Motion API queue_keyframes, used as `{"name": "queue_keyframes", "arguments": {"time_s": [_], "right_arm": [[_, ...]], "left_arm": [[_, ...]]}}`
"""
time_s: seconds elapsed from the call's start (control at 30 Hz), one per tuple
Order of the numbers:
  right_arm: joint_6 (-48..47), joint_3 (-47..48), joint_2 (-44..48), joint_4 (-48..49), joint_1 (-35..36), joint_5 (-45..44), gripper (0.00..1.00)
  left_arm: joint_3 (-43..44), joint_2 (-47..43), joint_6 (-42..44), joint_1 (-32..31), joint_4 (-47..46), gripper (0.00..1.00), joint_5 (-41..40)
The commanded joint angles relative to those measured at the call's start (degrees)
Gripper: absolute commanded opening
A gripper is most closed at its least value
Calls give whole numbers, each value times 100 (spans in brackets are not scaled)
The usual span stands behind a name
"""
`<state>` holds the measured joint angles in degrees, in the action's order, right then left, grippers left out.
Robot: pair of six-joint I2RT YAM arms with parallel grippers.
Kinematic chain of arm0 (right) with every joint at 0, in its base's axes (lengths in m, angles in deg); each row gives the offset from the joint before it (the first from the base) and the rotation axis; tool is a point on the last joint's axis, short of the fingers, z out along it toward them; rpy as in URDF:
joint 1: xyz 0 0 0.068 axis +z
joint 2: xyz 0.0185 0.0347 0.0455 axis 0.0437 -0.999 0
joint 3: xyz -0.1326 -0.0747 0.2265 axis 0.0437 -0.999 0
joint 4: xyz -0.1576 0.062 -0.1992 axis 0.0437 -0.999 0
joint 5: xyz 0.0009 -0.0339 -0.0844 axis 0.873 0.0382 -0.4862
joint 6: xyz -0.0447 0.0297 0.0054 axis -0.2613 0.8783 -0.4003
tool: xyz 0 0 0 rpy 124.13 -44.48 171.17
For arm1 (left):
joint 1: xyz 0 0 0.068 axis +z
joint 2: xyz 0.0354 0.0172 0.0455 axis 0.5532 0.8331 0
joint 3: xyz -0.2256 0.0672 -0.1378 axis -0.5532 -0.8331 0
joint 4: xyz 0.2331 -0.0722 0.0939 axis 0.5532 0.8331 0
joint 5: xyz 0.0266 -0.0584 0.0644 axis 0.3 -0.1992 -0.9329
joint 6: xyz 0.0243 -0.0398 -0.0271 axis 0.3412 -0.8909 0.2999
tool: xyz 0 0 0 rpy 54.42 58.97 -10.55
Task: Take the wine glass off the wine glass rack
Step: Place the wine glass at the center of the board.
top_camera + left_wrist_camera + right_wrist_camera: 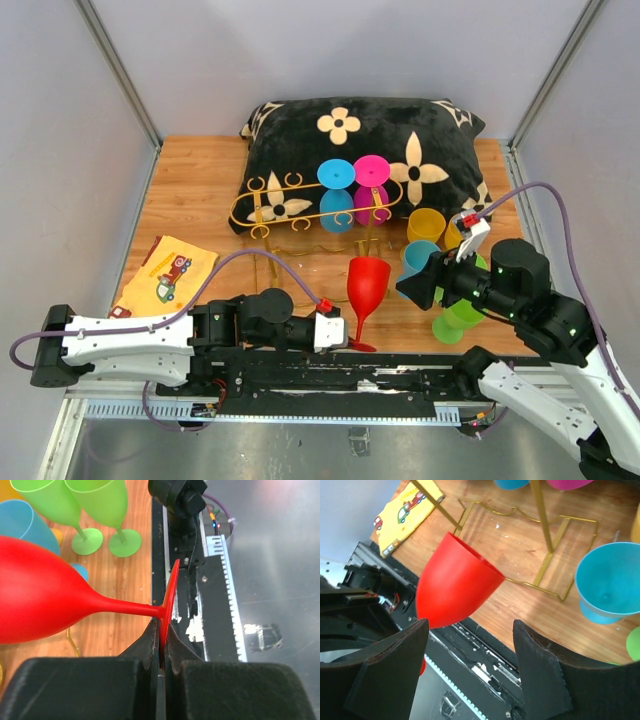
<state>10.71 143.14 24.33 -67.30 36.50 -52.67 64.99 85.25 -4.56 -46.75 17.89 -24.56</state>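
Opaque red wine glass (367,285), seemingly plastic, is held nearly on its side off the gold wire wine glass rack (543,525), just in front of it. The left gripper (161,630) pinches its foot; the right gripper (470,625) is spread beside its bowl.

In the left wrist view the red wine glass (45,600) runs off the left edge, and the near part of its foot is buried between the closed jaws of the left gripper (161,647). From the right wrist, most of its stem and foot sit hidden behind one finger (380,675) of the right gripper (470,630), and a blue cup (610,585) is cut by the right edge. From above, the right arm (525,290) covers much of the green glasses (455,320).
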Motion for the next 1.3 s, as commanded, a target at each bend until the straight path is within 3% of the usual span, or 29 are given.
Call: {"name": "queue_keyframes", "arguments": {"time_s": [0.0,0.27,0.57,0.7,1.07,1.27], "right_arm": [[-119,91,24,289,113,831,70],[70,-95,-101,788,-333,1786,70],[875,-689,-378,1832,-2181,4662,71],[792,-720,-452,1771,-2247,4698,72],[527,-572,-524,1335,-2243,2777,73],[618,-564,-785,1724,-2224,4126,73]], "left_arm": [[-30,-121,880,-44,147,0,-25],[-36,-170,1023,-44,301,0,198],[-33,-210,1472,-44,566,1,351],[16,-200,1662,-44,737,0,317],[278,-151,2391,-44,985,0,479],[342,-51,2559,-44,1071,0,434]]}}
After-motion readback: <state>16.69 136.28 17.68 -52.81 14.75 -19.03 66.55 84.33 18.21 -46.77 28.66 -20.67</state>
